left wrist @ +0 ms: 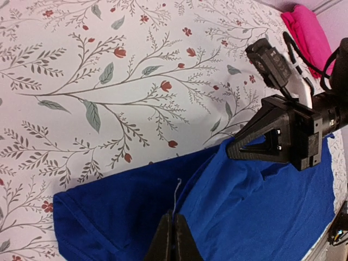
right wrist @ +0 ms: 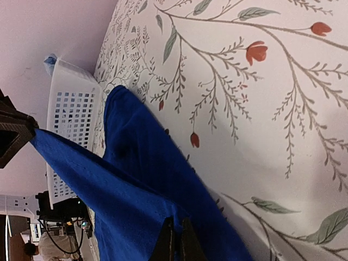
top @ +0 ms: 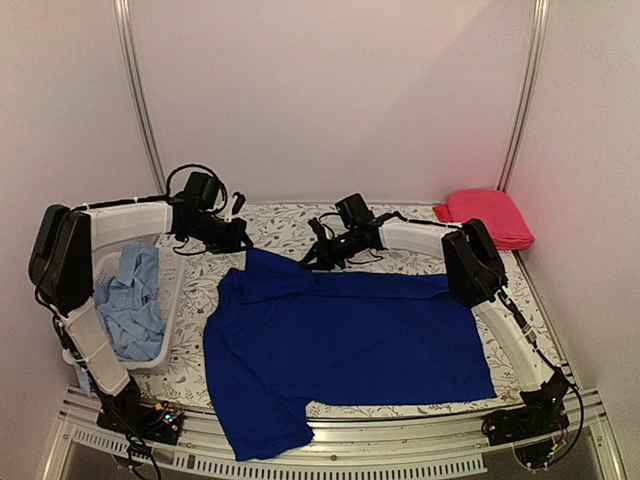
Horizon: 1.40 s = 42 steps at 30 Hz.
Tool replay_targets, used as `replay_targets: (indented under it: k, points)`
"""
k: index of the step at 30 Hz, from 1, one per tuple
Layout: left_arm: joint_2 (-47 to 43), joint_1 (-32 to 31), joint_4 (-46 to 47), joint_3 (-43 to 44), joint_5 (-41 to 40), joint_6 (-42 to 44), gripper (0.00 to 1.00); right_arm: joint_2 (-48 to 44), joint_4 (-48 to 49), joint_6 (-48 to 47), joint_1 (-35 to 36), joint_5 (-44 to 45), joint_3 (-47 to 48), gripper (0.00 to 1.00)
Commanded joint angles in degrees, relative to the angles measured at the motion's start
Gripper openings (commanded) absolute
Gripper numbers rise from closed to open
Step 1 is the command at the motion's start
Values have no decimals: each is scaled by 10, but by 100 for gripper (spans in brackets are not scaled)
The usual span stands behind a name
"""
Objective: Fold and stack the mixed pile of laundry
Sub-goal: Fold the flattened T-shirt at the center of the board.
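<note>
The royal-blue shirt (top: 345,340) lies spread across the table's middle, one sleeve hanging over the near edge. My left gripper (top: 244,244) is shut on its far left edge, and the closed fingertips (left wrist: 173,218) pinch a fold of blue cloth (left wrist: 255,206). My right gripper (top: 311,257) is shut on the same far edge a little to the right (right wrist: 176,222). The cloth (right wrist: 125,179) is lifted taut between the two grippers. A light-blue shirt (top: 130,298) lies in the basket. A folded red-pink garment (top: 486,216) sits at the far right corner.
A white perforated basket (top: 170,300) stands at the left table edge, under my left arm. The floral table cover (top: 280,225) shows bare beyond the shirt. Pale walls close in the back and both sides. The metal table edge (top: 400,440) runs along the front.
</note>
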Motion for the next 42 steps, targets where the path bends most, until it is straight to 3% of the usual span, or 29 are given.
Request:
replay_targets:
  k: [1,13,25,26,28,33,37,42]
  points:
    - [-55,-5,6,-53,10,18,0,-99,43,-29,6,-50,-79,1]
    - [-162,-29,29,-208,56,34,0,-158,-9,-139,44,-134,-220,0]
    - [-188,-101,21,-285,62,34,0,-211,-16,-184,59,-119,-342,4]
    - [-186,-103,17,-289,61,33,0,-214,-20,-190,59,-120,-345,7]
    - [-188,-104,7,-293,42,29,11,-218,-38,-200,59,-118,-346,25]
    - [-208,-90,-14,-263,28,23,31,-260,-68,-230,53,-104,-366,54]
    - [-207,-60,-6,-205,8,6,40,-325,-64,-218,4,-105,-400,62]
    - [-105,-36,-26,-86,-33,-14,41,-403,-69,-202,-98,-73,-444,64]
